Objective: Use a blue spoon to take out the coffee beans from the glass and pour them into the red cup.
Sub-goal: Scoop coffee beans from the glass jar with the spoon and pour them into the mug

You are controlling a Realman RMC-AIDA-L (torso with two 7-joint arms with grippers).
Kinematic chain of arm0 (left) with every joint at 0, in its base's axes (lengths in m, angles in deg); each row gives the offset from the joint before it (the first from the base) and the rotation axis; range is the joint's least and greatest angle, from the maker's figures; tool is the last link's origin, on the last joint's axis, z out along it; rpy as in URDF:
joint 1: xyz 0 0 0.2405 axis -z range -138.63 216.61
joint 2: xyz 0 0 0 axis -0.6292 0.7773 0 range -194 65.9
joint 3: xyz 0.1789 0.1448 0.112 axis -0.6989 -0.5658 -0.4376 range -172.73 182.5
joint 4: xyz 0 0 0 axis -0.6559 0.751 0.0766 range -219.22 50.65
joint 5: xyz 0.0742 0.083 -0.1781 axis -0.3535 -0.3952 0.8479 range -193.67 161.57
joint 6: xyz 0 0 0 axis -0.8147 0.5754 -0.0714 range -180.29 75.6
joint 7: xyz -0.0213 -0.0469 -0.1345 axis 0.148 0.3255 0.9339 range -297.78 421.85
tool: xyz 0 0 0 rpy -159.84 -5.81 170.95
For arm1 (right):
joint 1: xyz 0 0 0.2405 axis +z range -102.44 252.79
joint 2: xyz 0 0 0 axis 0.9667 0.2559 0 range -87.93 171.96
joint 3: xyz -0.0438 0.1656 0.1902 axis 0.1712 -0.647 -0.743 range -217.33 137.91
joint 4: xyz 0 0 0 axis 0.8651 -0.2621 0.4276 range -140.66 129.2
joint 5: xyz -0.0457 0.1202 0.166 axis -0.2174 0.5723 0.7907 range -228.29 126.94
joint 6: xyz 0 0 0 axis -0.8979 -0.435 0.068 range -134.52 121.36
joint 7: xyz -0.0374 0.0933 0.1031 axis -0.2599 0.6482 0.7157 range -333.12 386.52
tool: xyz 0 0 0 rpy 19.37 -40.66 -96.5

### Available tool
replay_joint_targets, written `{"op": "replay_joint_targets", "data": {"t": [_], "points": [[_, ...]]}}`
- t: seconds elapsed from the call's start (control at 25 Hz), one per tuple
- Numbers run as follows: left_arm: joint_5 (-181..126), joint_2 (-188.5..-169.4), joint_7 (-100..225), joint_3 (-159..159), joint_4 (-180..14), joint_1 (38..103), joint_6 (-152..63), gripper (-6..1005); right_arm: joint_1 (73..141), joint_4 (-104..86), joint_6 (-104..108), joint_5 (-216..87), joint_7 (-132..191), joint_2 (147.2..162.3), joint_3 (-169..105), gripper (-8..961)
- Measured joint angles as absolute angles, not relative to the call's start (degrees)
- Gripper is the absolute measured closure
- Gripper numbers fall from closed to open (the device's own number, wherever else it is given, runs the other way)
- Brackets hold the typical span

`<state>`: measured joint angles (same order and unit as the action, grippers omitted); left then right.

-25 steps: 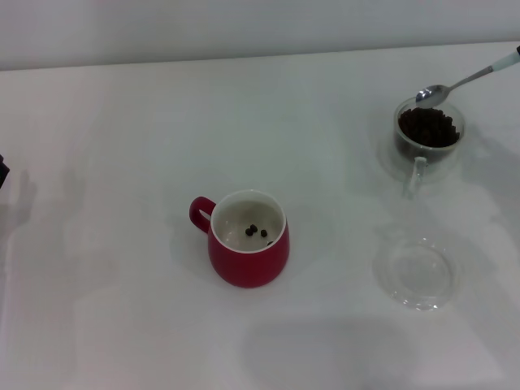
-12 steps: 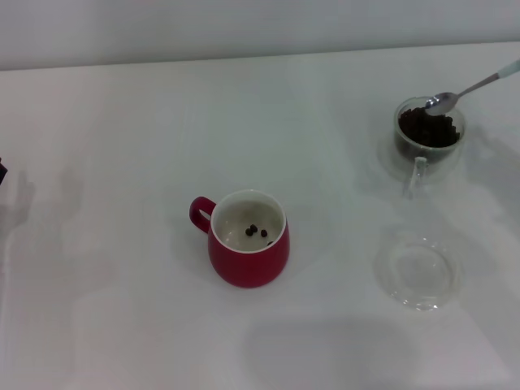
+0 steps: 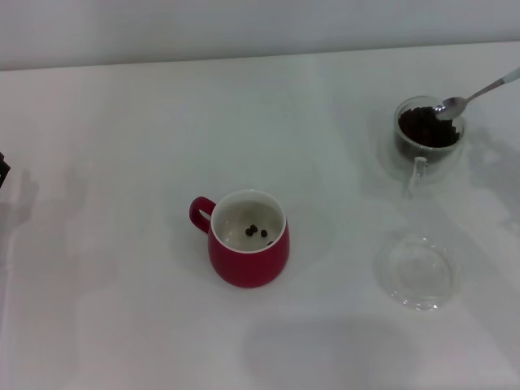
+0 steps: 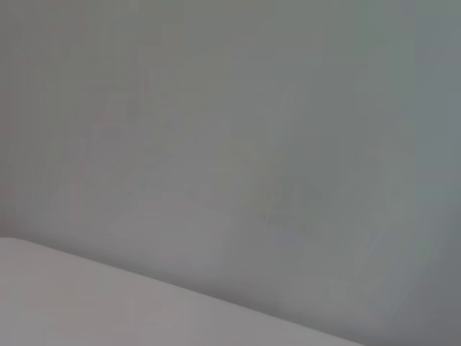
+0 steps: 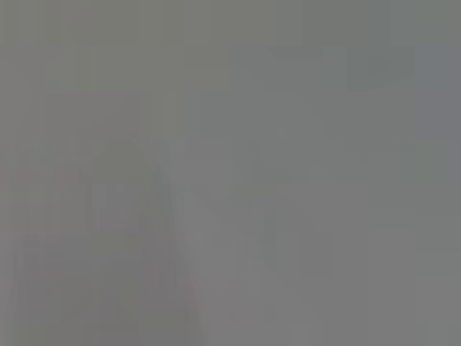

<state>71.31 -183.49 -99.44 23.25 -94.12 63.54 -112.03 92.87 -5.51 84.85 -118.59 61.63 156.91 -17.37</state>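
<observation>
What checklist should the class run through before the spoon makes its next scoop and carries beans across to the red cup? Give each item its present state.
1. Spoon bowl at the beans: ok. The blue spoon has its bowl at the far rim of the glass, over the coffee beans.
2. Beans left to scoop: ok, the glass holds a dark heap.
3. Red cup upright and open: ok, a few beans lie inside.
4. Path from glass to cup: ok, only bare table lies between.
5. Grip on the spoon handle: ok, the right gripper holds it.
6. Clear saucer out of the way: ok, it lies nearer the robot than the glass.
</observation>
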Motion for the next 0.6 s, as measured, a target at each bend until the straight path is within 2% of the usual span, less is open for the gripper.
{"op": "replay_joint_targets", "data": {"t": [0.6], "points": [[71.31,-183.49,-99.42,23.35,-94.13,63.60,-111.97,123,93.21,-5.44,83.74,-118.49,57.18,157.14,-13.95,803]]}}
